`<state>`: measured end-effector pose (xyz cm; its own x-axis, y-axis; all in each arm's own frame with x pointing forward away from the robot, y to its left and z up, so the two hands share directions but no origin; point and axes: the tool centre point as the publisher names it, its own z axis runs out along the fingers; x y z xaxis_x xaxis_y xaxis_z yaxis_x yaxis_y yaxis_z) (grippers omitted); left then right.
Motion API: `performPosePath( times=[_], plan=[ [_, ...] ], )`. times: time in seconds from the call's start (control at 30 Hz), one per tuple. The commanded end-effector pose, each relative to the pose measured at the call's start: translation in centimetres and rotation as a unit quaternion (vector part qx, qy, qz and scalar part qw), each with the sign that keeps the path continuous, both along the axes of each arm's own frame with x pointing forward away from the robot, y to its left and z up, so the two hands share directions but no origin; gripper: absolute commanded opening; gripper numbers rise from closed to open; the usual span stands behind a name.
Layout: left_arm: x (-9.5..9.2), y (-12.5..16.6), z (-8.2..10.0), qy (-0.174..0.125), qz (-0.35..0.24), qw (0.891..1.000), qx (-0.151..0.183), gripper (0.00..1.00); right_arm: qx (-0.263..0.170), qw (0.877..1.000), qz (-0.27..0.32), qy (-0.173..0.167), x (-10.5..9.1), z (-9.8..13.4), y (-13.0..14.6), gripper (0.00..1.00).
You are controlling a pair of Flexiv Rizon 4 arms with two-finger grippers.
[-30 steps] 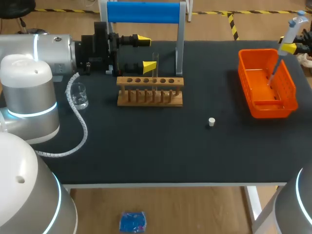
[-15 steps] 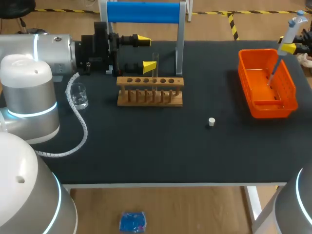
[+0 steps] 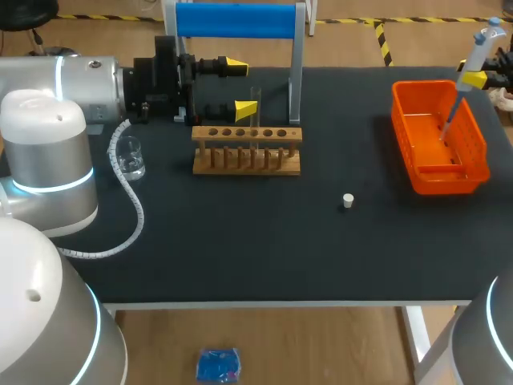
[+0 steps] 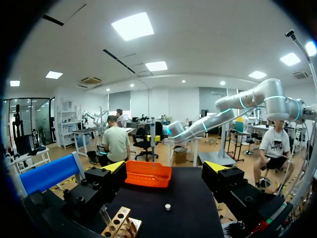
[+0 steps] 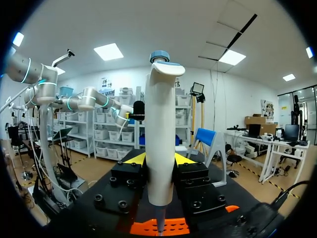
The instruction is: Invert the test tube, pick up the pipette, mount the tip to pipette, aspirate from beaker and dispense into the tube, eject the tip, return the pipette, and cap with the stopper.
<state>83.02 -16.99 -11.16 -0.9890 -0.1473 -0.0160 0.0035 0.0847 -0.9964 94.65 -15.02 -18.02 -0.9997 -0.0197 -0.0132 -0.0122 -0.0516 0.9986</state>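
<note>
My right gripper (image 3: 474, 79) is shut on the white pipette (image 3: 474, 56) and holds it upright above the far rim of the orange bin (image 3: 439, 170). The pipette's thin lower end (image 3: 450, 116) points down into the bin. In the right wrist view the pipette (image 5: 161, 134) stands clamped in the right gripper (image 5: 159, 159). My left gripper (image 3: 240, 86) is open, held sideways high above the area of the wooden rack (image 3: 247, 152) and a clear test tube (image 3: 256, 103) standing in it. A small white stopper (image 3: 348, 200) lies on the mat. A glass beaker (image 3: 131, 158) stands left of the rack.
A blue-topped stand (image 3: 236, 20) rises behind the rack. In the left wrist view the left gripper (image 4: 166, 168) looks across the mat at the orange bin (image 4: 147, 173), the stopper (image 4: 168, 207) and the rack end (image 4: 119, 225). A coiled cable (image 3: 132, 212) trails by the beaker.
</note>
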Motion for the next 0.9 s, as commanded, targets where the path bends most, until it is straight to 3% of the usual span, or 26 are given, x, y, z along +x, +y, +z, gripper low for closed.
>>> performPosePath(
  times=[0.03, 0.1, 0.2, 0.5, 0.9],
  plan=[
    [0.9, -1.8, 0.9, -0.002, 0.010, 1.000, 0.001, 1.00, -0.001, 1.000, 0.001, 0.000, 0.1, 0.0, -0.1, 0.00],
    [1.7, -3.1, 1.4, 0.016, 0.011, 1.000, 0.020, 1.00, -0.001, 1.000, 0.001, 0.000, 0.1, 0.0, -0.1, 0.00],
    [3.1, -4.9, 2.4, 0.024, 0.014, 0.999, 0.022, 1.00, -0.001, 1.000, 0.001, 0.000, 0.1, 0.0, -0.1, 0.00],
    [6.7, -11.8, 5.1, 0.010, -0.013, 0.999, 0.030, 1.00, -0.001, 1.000, 0.001, 0.000, 0.1, 0.0, -0.1, 0.00],
    [9.4, -20.2, 6.7, 0.013, -0.052, 0.998, 0.043, 1.00, -0.001, 1.000, 0.001, 0.000, 0.1, 0.0, -0.1, 0.00]
  ],
)
